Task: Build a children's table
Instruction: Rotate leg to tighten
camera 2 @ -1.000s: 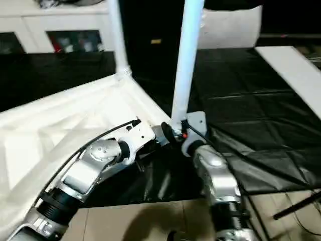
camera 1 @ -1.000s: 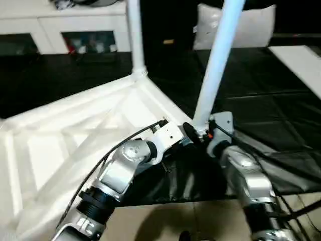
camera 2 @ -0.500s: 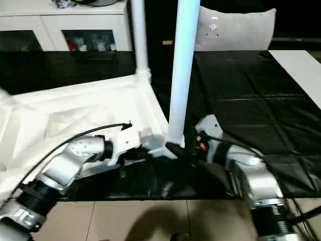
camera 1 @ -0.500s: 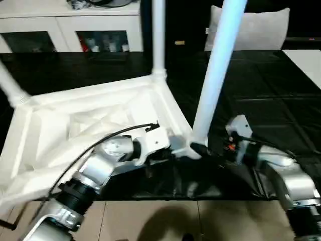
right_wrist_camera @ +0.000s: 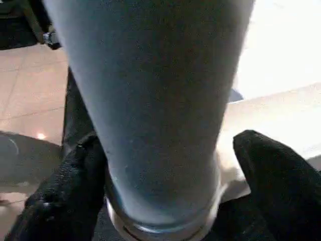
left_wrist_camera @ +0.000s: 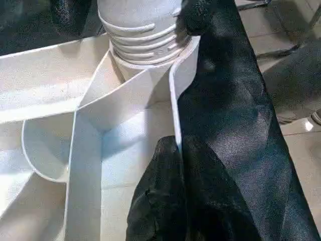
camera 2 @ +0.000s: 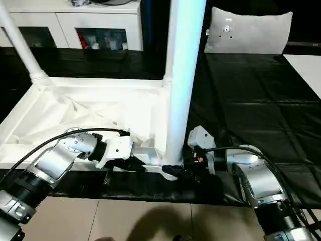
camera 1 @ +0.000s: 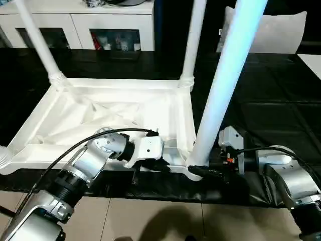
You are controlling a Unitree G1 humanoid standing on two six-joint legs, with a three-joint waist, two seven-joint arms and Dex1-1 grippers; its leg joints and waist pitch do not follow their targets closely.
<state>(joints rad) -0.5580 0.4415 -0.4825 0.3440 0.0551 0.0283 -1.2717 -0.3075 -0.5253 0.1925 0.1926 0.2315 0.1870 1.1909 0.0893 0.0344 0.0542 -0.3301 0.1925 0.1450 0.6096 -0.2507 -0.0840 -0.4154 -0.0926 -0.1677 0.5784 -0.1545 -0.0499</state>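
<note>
Leg threads [left_wrist_camera: 143, 37] above corner socket [left_wrist_camera: 150, 83]

White cabinet [camera 1: 75, 22] behind black-covered work table [camera 1: 271, 105]; tiled floor [camera 1: 165, 221].

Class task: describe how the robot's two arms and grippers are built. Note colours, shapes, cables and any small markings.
Both forearms are rounded, shiny silver metal shells with black ribbed collars near the elbows. Each ends in a boxy white wrist block. The left gripper and right gripper each carry two matte black fingers with a coarse, rubbery surface. Thin black cables loop over each arm. A small red-orange spot shows at the right wrist.
</note>
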